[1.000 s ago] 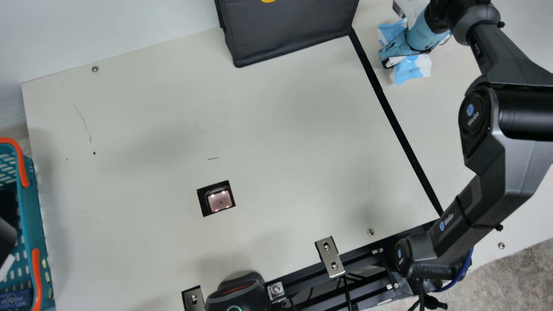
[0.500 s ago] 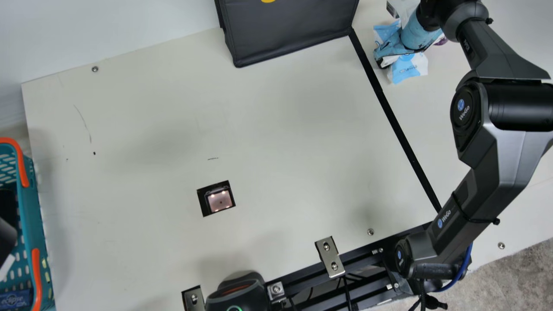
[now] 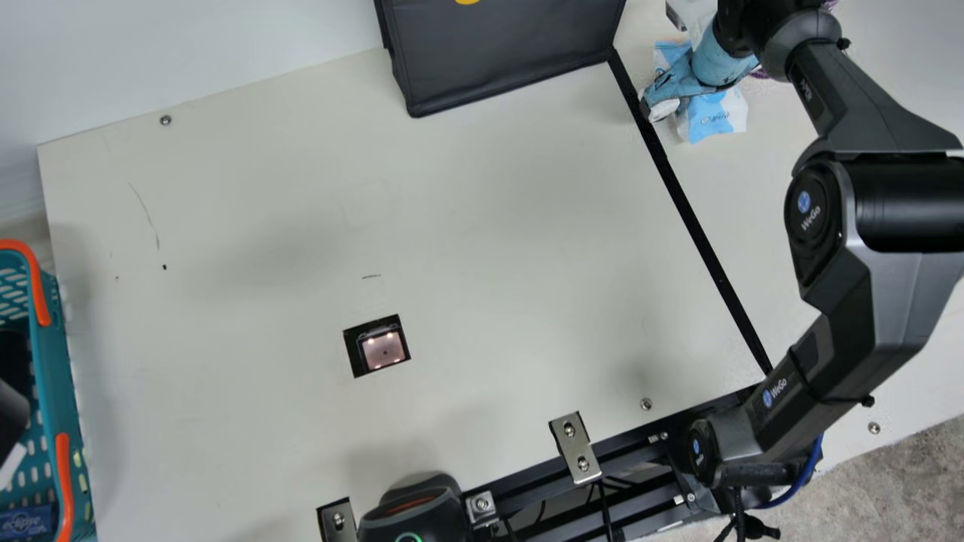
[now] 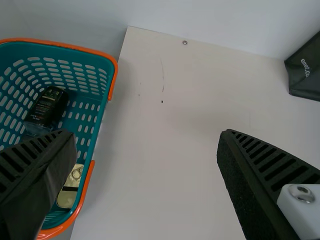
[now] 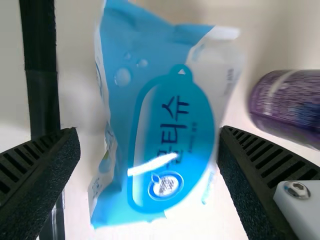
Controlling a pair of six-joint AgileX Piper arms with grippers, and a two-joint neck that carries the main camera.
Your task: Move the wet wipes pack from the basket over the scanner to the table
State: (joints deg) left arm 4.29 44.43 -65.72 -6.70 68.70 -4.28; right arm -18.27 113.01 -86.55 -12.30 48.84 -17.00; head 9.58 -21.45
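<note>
1. At far right, just right of the black strip (image 3: 697, 220): the wipes pack (image 5: 170, 107), on the table (image 3: 757, 203), well apart from the scanner (image 3: 384, 351) and basket (image 3: 59, 376).
2. Right gripper (image 5: 149, 135), fingers spread, one to each side of the pack; contact cannot be told.
3. Left gripper (image 4: 144, 135), at left by the basket, fingers spread.
4. Step, as judged: release at the goal, transfer nearly complete. Next move calls for a straight lift, fingers wide, avoiding the pack's edges and the purple can (image 5: 290, 105).
5. Lettering: a printed blue label (image 5: 170, 145) on the pack; print also on the far bag (image 3: 504, 56), the bottle (image 4: 47, 105) and the right arm (image 3: 874, 263).
</note>
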